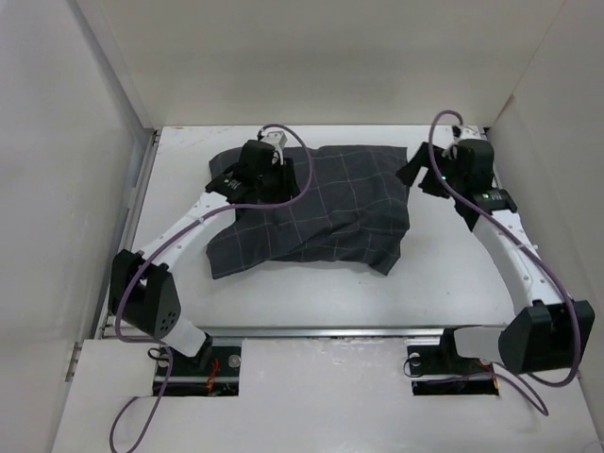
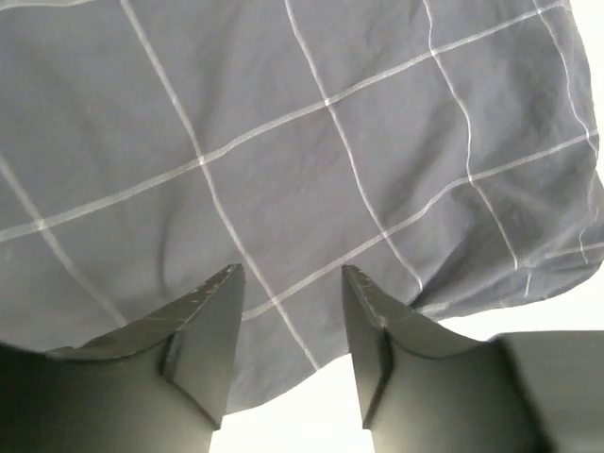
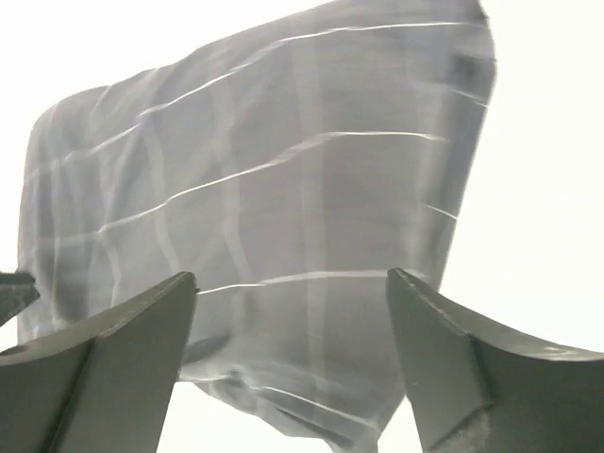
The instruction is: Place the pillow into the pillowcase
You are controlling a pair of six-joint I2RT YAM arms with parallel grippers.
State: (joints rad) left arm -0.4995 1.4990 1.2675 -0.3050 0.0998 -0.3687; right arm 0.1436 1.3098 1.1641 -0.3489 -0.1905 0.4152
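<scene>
A plain white left wall (image 1: 57, 189) closes that side of the white tabletop (image 1: 453, 255), and a white back wall (image 1: 321, 57) runs behind it. The left arm (image 1: 189, 226) reaches from its base at the near edge to the far-left end of the pillowcase (image 1: 330, 208). In its wrist view the left fingers (image 2: 226, 293) stand partly apart with nothing between them, and the checked cloth lies just beyond their tips.

The dark case with its thin light check lies rumpled across the far middle of the tabletop, its near edge folded and uneven. The pillow itself cannot be made out.

The right arm (image 1: 510, 255) curves up to the case's right end. The right fingers (image 3: 170, 311) are spread wide and hold nothing, with the cloth beyond them. A white right wall (image 1: 557, 142) closes that side.
</scene>
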